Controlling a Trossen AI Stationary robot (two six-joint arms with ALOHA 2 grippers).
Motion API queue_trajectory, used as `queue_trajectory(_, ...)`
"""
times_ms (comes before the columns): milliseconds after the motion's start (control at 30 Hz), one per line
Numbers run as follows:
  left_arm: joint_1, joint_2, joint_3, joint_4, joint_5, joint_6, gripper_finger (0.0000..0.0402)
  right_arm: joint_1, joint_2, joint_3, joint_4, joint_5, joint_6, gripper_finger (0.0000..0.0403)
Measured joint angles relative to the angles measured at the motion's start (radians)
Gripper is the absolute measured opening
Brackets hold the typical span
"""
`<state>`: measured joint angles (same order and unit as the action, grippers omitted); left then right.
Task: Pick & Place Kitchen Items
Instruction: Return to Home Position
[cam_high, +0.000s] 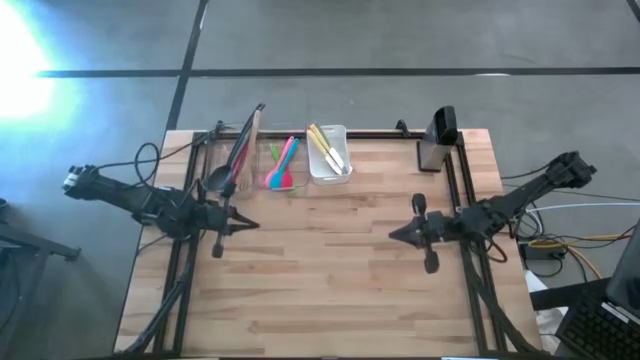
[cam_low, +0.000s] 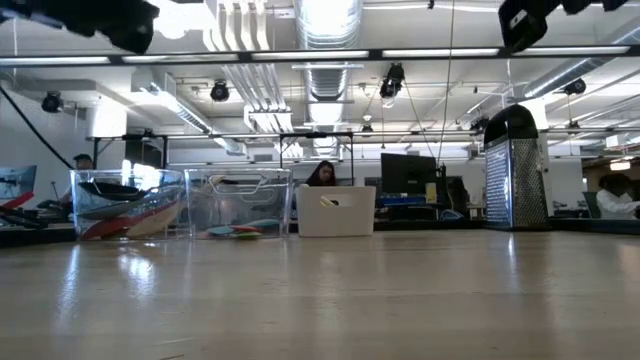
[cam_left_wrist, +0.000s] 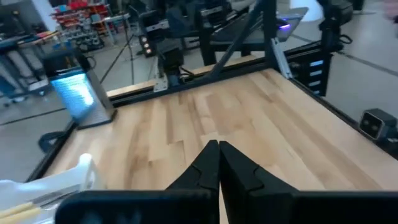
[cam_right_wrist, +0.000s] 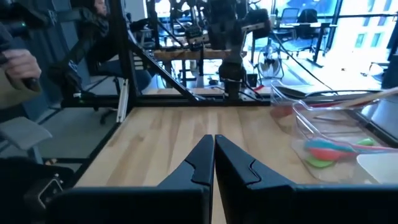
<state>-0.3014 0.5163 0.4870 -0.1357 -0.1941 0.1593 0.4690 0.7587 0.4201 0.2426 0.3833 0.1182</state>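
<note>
Over the pale wooden surface (cam_high: 330, 290) the left pincer (cam_high: 248, 224) and right pincer (cam_high: 393, 234) hung closed, empty; I feared my left arm clipping long utensil handles (cam_high: 247, 135) overhanging the clear plastic bin (cam_high: 213, 145).

The high view looks straight down from well above on the whole tabletop (cam_high: 330, 280). The low view sits level at its near edge, facing the far bins (cam_low: 240, 190) and grater (cam_low: 515, 170). The left wrist view looks close past the left tool (cam_left_wrist: 217, 146), rightward across the bare middle; the right wrist view looks past the right tool (cam_right_wrist: 213, 138), leftward.
</note>
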Motion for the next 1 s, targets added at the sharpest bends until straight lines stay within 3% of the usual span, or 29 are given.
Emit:
queue_trajectory(133,0.045,-0.065,-0.121,0.069,0.097,-0.005,0.0003,-0.023,-0.01,-0.071,0.068,-0.01,-0.009,0.0008)
queue_trajectory(367,0.148,-0.141,-0.308,0.172,0.16,-0.026,0.0002,-0.09,-0.013,-0.189,0.206,-0.029,-0.018,0.0008)
queue_trajectory(533,0.238,-0.177,-0.356,0.191,0.272,-0.047,0.0002,-0.136,-0.022,-0.249,0.25,-0.033,-0.017,0.0008)
queue_trajectory(700,0.318,-0.186,-0.402,0.209,0.329,-0.061,0.0001,-0.195,-0.026,-0.308,0.369,-0.108,-0.025,0.0008)
queue_trajectory(833,0.387,-0.186,-0.471,0.346,0.414,-0.067,0.0001,-0.254,-0.026,-0.352,0.466,-0.196,-0.065,0.0008)
queue_trajectory(1000,0.467,-0.181,-0.478,0.344,0.433,-0.051,0.0002,-0.328,-0.026,-0.392,0.509,-0.223,-0.058,0.0008)
